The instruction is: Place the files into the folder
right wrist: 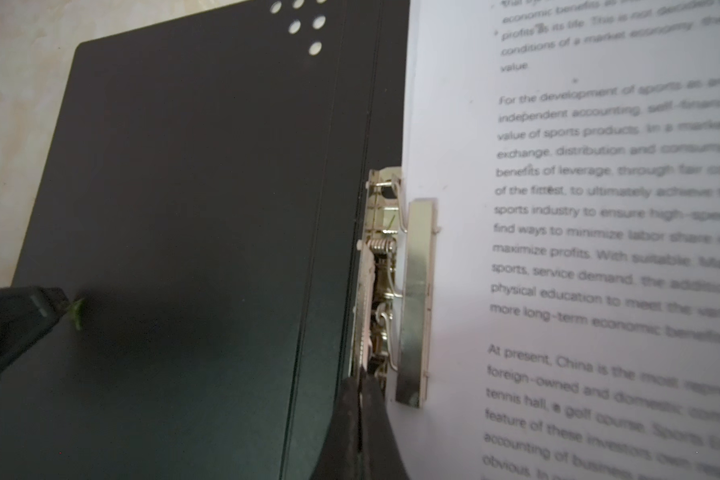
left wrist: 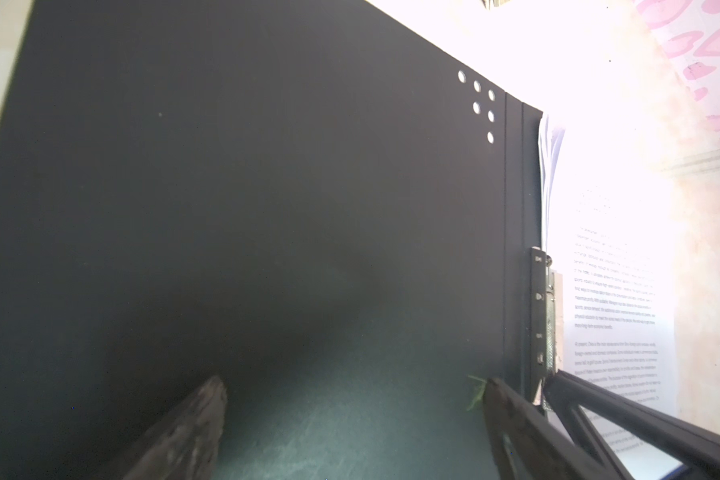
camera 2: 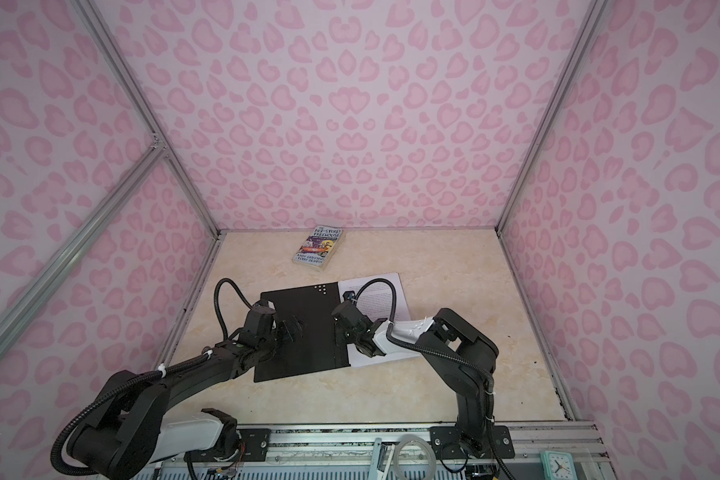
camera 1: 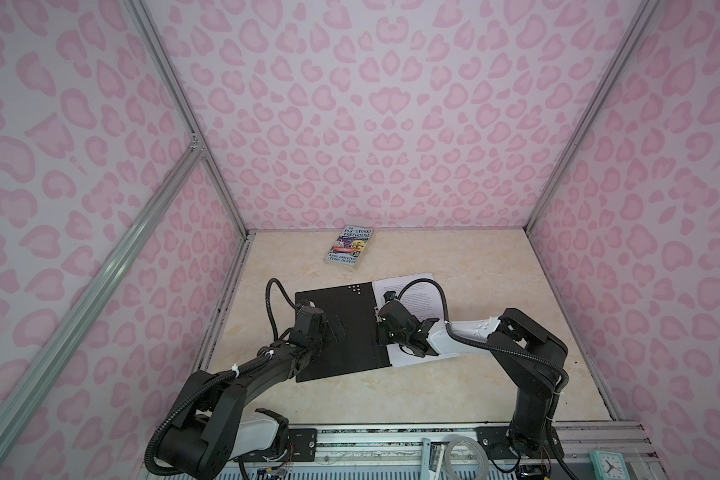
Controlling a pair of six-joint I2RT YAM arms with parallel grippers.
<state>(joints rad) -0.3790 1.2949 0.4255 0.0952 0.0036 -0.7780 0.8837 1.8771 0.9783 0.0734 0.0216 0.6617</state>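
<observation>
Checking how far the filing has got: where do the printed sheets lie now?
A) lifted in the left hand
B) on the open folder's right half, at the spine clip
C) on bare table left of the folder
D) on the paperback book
B: the files lie flat on the right half of the open folder, with the bar of the metal clip across their edge.

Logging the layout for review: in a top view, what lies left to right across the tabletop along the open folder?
The open black cover of the folder → metal spine clip → files. The book, farther back, overlaps the folder's span, so it is left out.
</observation>
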